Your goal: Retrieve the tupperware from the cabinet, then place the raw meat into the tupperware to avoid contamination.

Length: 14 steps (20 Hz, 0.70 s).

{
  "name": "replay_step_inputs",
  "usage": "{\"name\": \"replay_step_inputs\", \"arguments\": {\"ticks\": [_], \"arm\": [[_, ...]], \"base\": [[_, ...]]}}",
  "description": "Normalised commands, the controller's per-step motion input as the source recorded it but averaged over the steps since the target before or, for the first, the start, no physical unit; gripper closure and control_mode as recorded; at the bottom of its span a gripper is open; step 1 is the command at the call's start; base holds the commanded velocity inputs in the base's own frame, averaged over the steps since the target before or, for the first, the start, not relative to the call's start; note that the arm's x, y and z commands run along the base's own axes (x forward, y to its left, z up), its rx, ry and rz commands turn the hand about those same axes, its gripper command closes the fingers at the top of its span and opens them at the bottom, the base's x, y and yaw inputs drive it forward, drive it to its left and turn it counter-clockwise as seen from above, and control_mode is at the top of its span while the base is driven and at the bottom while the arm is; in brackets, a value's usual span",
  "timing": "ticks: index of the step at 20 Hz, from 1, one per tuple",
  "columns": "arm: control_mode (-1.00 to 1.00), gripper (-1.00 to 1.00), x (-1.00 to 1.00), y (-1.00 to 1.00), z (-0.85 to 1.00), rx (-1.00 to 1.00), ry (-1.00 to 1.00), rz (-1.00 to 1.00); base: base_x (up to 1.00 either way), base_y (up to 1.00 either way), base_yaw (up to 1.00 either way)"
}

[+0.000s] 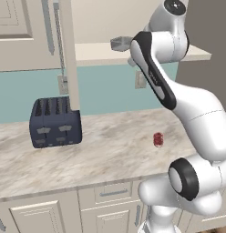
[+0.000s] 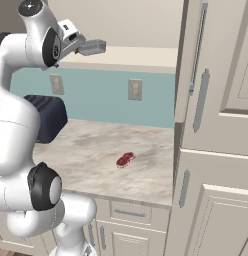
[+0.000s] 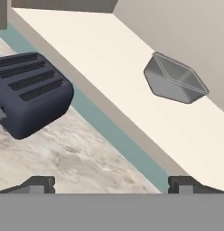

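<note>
Claw spread wide and empty points into the open cabinet, where the grey tub rests on the shelf ahead, apart, while the raw meat lies below on the table.

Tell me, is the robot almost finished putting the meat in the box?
Not yet. Done: the cabinet door stands open. In hand: the open, empty hand is up near the shelf, facing the grey tupperware that sits on it, not touching it. Left: grab the tupperware, bring it down to the counter, then put the raw meat lying there inside it.
</note>
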Motion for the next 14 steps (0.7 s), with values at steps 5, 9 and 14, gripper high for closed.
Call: {"name": "replay_step_inputs", "arguments": {"ticks": [5,9,14], "arm": [[-1.0,-1.0,0.12,0.01,0.0,0.05,-0.07,-0.01],[-1.0,-1.0,0.11,0.01,0.0,0.05,-0.06,-0.01],[-1.0,-1.0,0.12,0.0,0.0,0.03,-0.02,-0.03]], "base": [[0.0,0.0,0.0],[0.0,0.0,0.0],[0.0,0.0,0.0]]}}
